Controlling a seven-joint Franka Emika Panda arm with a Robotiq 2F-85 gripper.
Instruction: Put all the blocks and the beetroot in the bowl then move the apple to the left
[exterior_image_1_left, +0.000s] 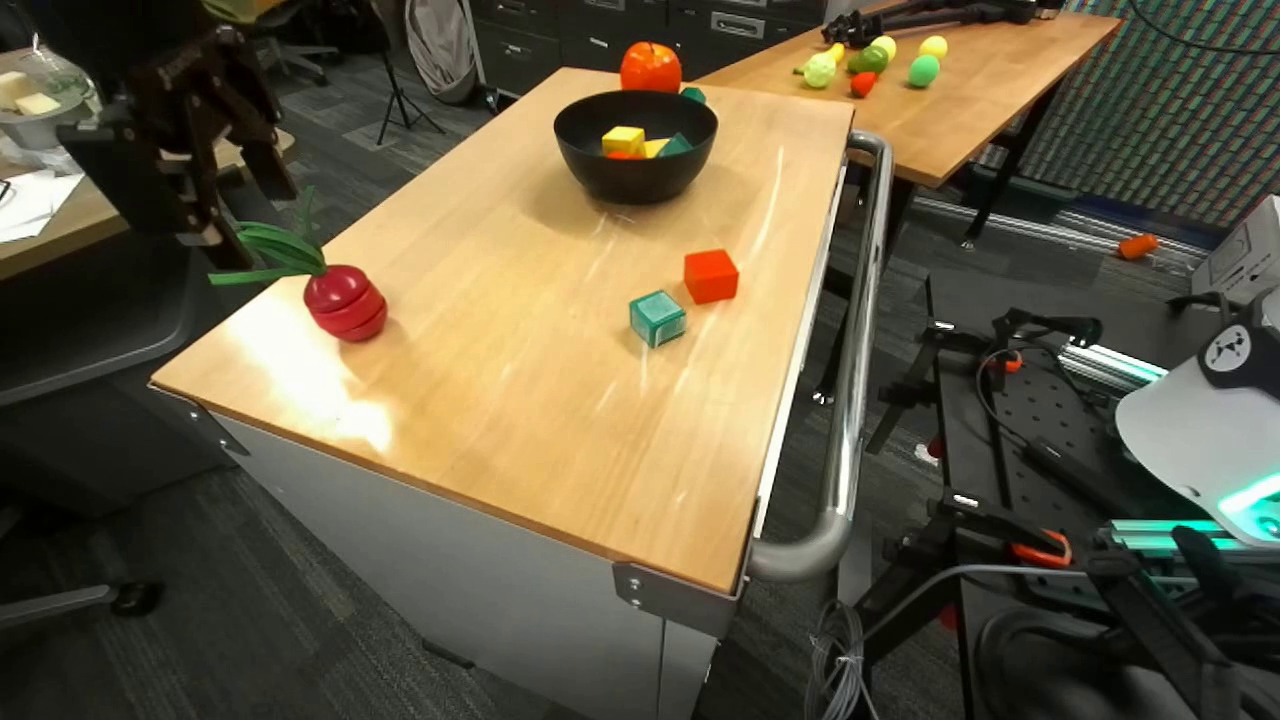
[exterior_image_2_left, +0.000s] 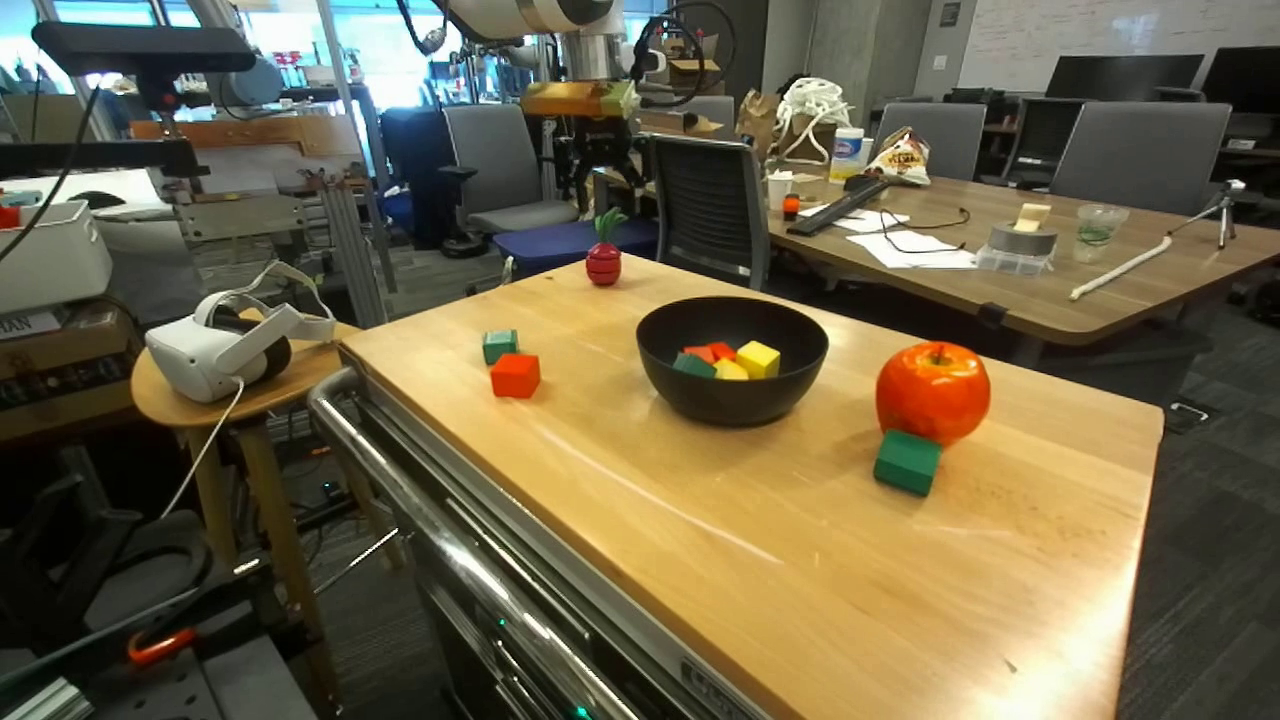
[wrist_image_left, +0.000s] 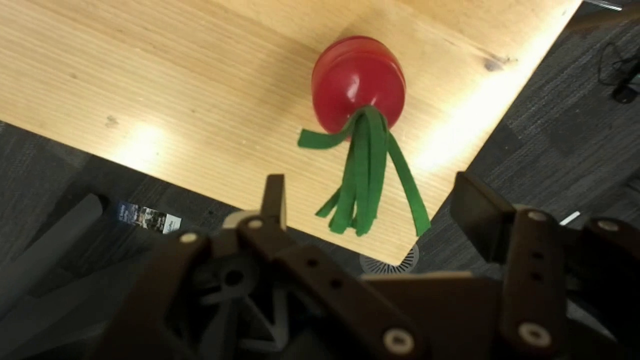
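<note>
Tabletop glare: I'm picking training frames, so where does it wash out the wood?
In an exterior view, the tabletop whitens below and left of the beetroot; in an exterior view, toward the picture's lower right, below the apple; in the wrist view, on both sides of the beetroot.

Bright windows (exterior_image_2_left: 285, 22), grey chairs (exterior_image_2_left: 1155, 150), whiteboard (exterior_image_2_left: 1080, 35), dark carpet (exterior_image_1_left: 280, 600).

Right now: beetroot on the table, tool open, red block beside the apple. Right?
Not quite: the block beside the apple is green, not red, as an exterior view shows. The rest holds: beetroot on the table, tool open.
</note>
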